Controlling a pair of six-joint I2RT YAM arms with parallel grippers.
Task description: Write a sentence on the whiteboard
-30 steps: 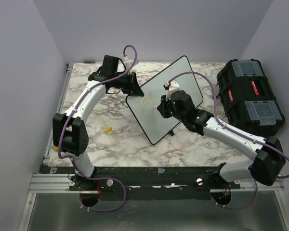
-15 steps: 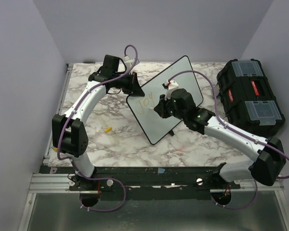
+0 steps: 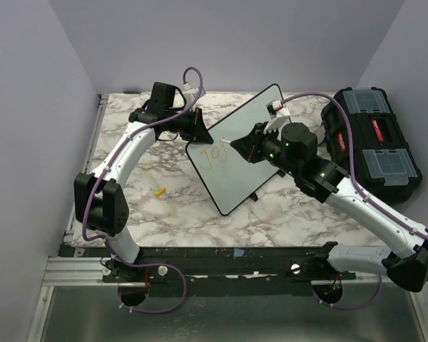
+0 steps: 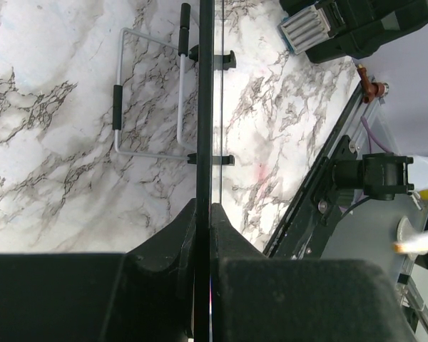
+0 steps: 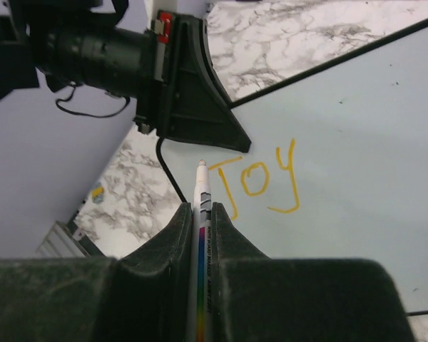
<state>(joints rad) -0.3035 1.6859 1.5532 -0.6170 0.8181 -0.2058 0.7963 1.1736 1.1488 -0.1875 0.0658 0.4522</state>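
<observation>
The whiteboard [image 3: 237, 182] is standing propped at a tilt near the middle of the marble bench [image 3: 146, 167], with its long edges running diagonally from near left to far right. The left jaws are closing tightly on the board's left edge. In the left wrist view the board's thin black rim [image 4: 205, 107] is running straight out from between them, and a grey wire stand [image 4: 148, 100] with black sleeves is showing just beside it on the back. The right jaws are hovering over the board's face and clamping a white marker [image 5: 202, 217] whose barrel is pointing out between them. Its tip is sitting over the right end of the writing, well clear of the white surface and not touching. Of the sentence [image 5: 260, 178], only the word "Joy" is showing so far — thin yellow-orange letters lying near the board's left end, right by the left jaws. A black toolbox [image 3: 371, 142] with clear lids is resting at the right side of the bench, well apart from the board, and a small yellow piece [image 3: 159, 191] is lying on the marble to the board's left.
</observation>
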